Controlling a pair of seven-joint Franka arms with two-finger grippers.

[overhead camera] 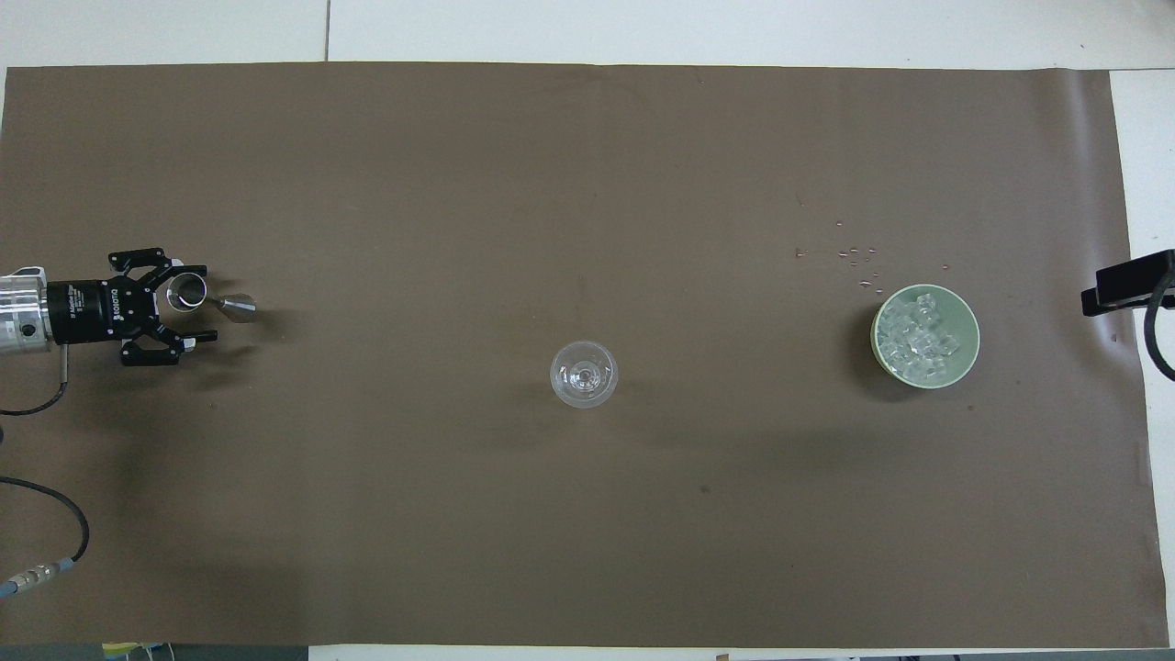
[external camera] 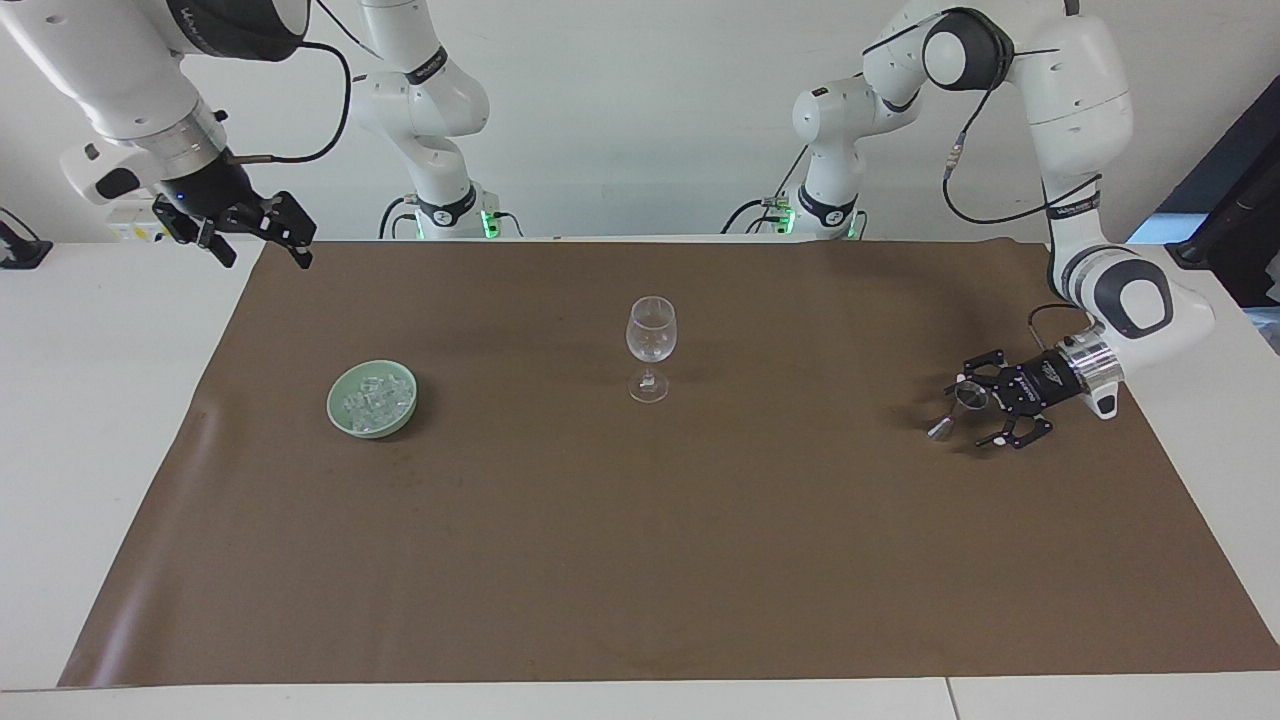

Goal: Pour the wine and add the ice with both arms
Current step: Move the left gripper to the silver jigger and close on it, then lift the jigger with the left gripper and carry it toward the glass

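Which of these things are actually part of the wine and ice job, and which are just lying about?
Part of the job:
- ice in the pale green bowl
- stemmed glass, mid-table
- metal measuring cup, standing upright
- left hand, open around that cup
- right hand, open, waiting above the mat's short edge

Just lying about:
- brown mat
- small specks beside the bowl

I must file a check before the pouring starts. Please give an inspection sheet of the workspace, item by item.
Surface: brown mat on white table, flat.
Job's things: ice heaped in green bowl; empty glass upright mid-mat; metal jigger standing at left arm's end.
Clutter: small specks on the mat beside the bowl.
Grippers: left gripper open, low around the jigger's cup; right gripper open, raised over the mat's short edge, waiting.
Cables: black cable hanging from the left arm.
Surroundings: plain wall; dark object with a blue patch beyond the table.
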